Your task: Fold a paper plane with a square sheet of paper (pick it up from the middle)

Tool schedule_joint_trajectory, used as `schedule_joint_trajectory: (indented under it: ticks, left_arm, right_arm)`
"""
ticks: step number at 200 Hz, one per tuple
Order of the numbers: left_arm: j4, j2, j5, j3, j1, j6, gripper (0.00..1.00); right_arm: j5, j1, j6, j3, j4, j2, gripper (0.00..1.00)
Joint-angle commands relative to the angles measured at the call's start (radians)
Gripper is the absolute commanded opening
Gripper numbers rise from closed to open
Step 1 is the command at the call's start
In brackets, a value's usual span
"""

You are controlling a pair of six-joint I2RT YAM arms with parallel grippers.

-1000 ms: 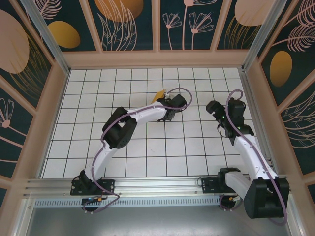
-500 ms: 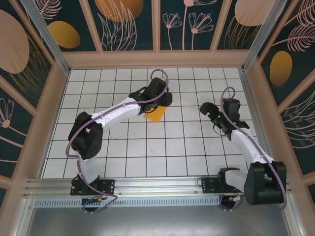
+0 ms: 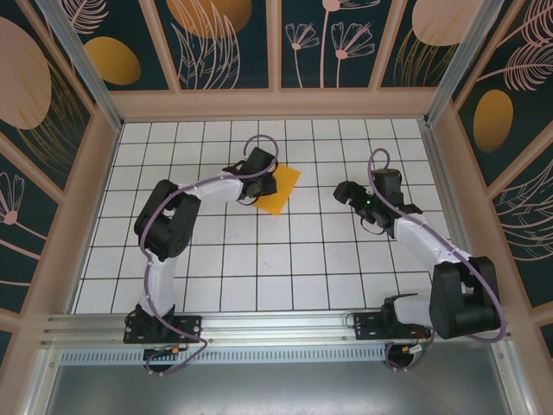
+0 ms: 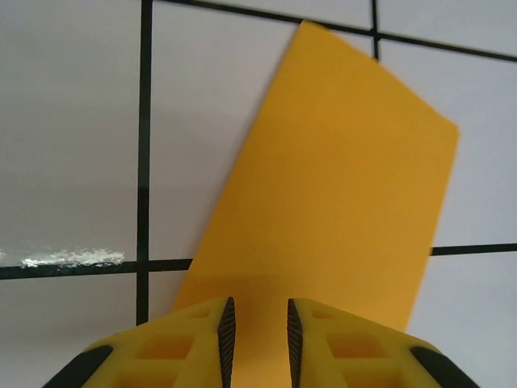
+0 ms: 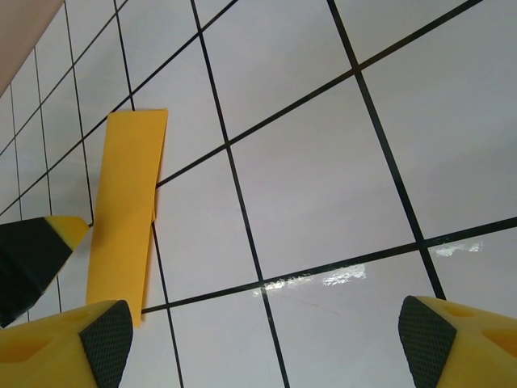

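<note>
From above, the paper (image 3: pixel 279 191) is now seen lying flat on the tiles (image 3: pixel 259 259) behind mid-table. A second ago it was carried raised, further back. The left gripper (image 3: pixel 262 183) has been drawn back to the left and sits at the paper's left edge. Two layers of paper are seen along one edge, so folding is judged already started. The right gripper (image 3: pixel 346 193) is held well apart from the paper.

From the left wrist, the left gripper (image 4: pixel 257 323) is narrowed to a slit over the near edge of the paper (image 4: pixel 339 202). A pinch cannot be confirmed.

From the right wrist, the right gripper (image 5: pixel 266 347) is spread wide and empty above the tiles, with the paper (image 5: pixel 125 218) off to one side.
</note>
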Motion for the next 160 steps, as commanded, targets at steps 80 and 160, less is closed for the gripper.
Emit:
schedule_joint_trajectory:
  ticks: [80, 160]
  left_arm:
    - [0.017, 0.011, 0.118, -0.088, -0.001, -0.131, 0.29]
    - [0.154, -0.119, 0.213, -0.27, -0.091, -0.352, 0.3]
  right_arm:
    - [0.002, 0.018, -0.011, 0.034, 0.015, 0.024, 0.87]
    - [-0.017, 0.032, -0.008, 0.009, 0.018, 0.014, 0.85]
